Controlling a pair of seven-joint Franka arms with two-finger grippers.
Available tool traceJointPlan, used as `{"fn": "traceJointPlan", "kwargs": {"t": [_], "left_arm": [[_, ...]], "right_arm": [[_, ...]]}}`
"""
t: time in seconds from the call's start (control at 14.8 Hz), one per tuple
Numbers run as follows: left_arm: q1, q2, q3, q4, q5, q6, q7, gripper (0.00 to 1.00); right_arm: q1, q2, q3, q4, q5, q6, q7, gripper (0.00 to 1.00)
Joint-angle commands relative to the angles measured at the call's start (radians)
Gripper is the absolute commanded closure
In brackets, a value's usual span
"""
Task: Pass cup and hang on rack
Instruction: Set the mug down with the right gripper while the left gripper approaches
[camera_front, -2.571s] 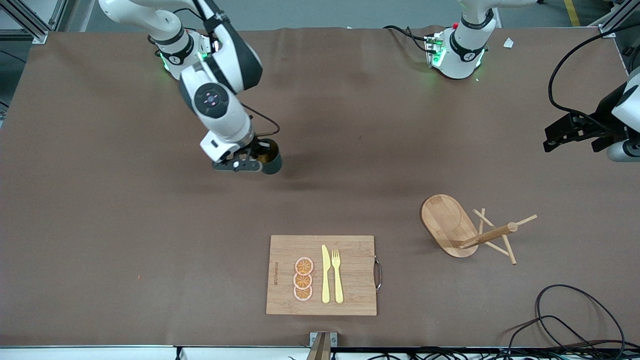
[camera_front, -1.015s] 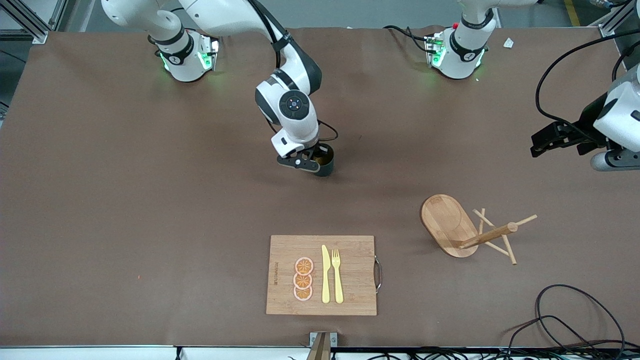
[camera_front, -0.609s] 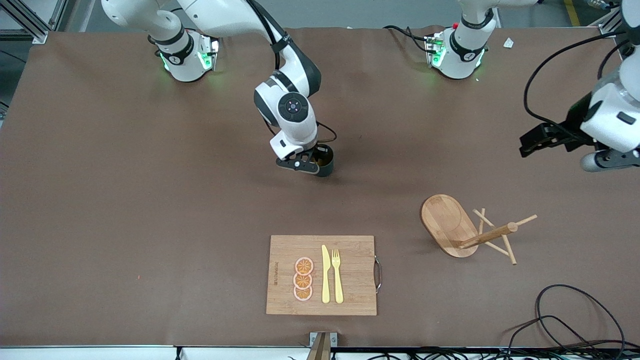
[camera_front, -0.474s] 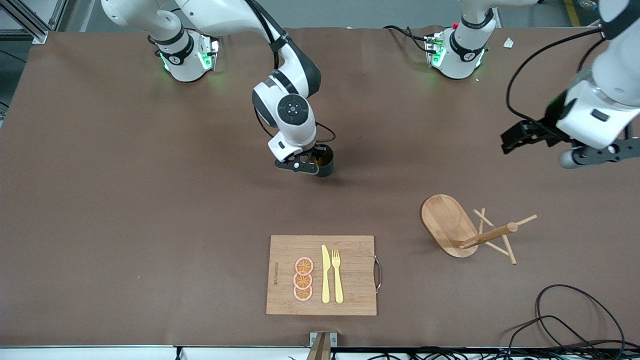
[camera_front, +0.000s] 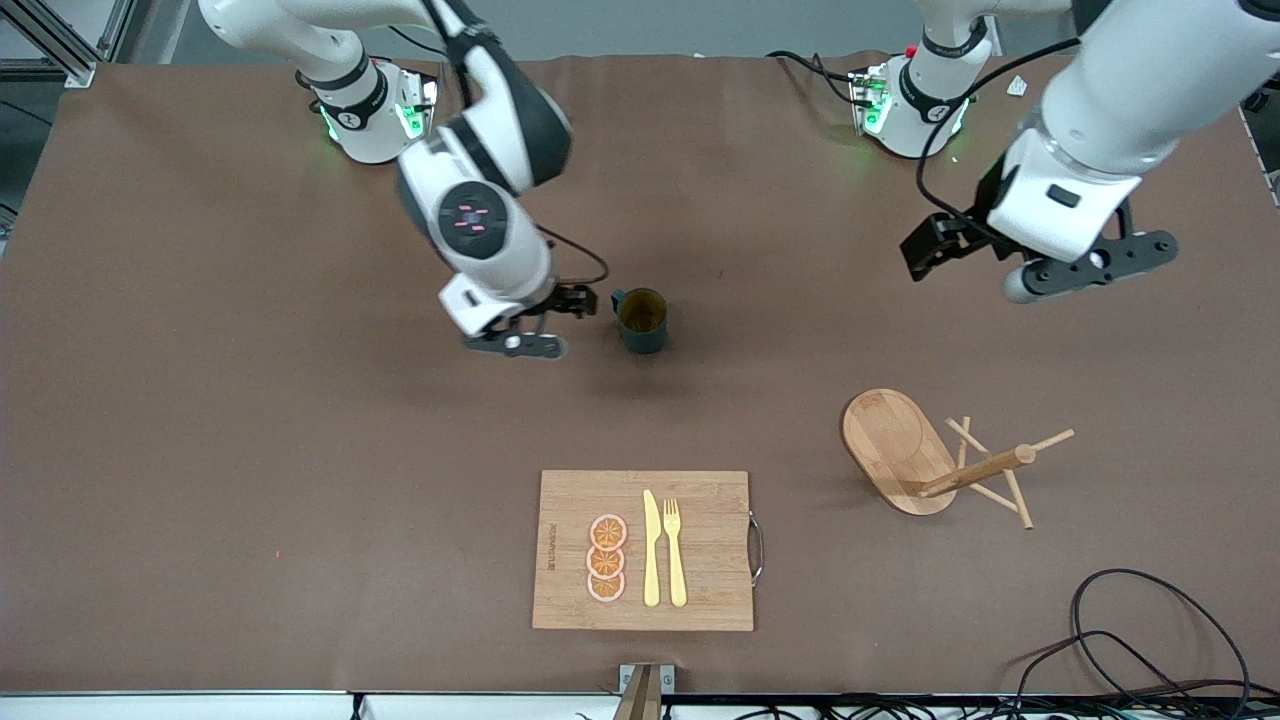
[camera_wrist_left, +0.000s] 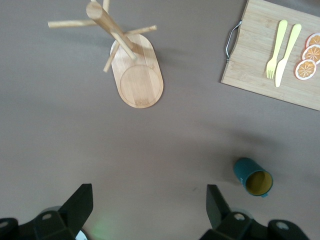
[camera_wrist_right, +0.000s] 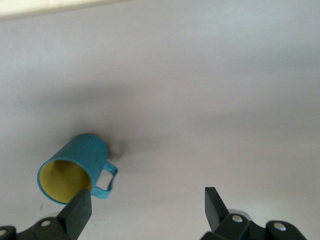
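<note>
The dark teal cup (camera_front: 641, 320) stands upright on the brown table near its middle, its handle pointing toward the right arm's end. The cup (camera_wrist_right: 75, 172) also shows in the right wrist view, and the cup (camera_wrist_left: 253, 177) in the left wrist view. My right gripper (camera_front: 572, 300) (camera_wrist_right: 147, 207) is open and empty, up higher than the cup and clear of it. My left gripper (camera_front: 935, 245) (camera_wrist_left: 150, 207) is open and empty, up over bare table between its base and the rack. The wooden rack (camera_front: 900, 450) (camera_wrist_left: 137, 75) sits toward the left arm's end, nearer the camera than the cup.
A bamboo cutting board (camera_front: 700, 590) (camera_wrist_left: 250, 65) lies near the table's front edge, with a yellow knife (camera_front: 651, 550), a yellow fork (camera_front: 675, 550) and three orange slices (camera_front: 606, 558) on it. Black cables (camera_front: 1150, 640) loop at the front corner on the left arm's end.
The right gripper opened, let go of the cup on the table and drew back toward the right arm's end. The left arm swung in from the table's end toward the middle.
</note>
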Motion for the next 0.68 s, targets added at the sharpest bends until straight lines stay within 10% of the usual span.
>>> {"fn": "traceJointPlan", "kwargs": {"t": [0.0,0.61], "left_arm": [[-0.083,-0.003,-0.037,0.002,0.097,-0.015,-0.143,0.00],[-0.409,0.143,-0.040,0.005,0.308,0.020,-0.692,0.00]], "right_arm": [[-0.129,-0.093,0.016,-0.034,-0.016,-0.059,-0.116,0.00],[-0.542,-0.156,0.016,0.106,-0.175,-0.249,-0.585,0.00]]}}
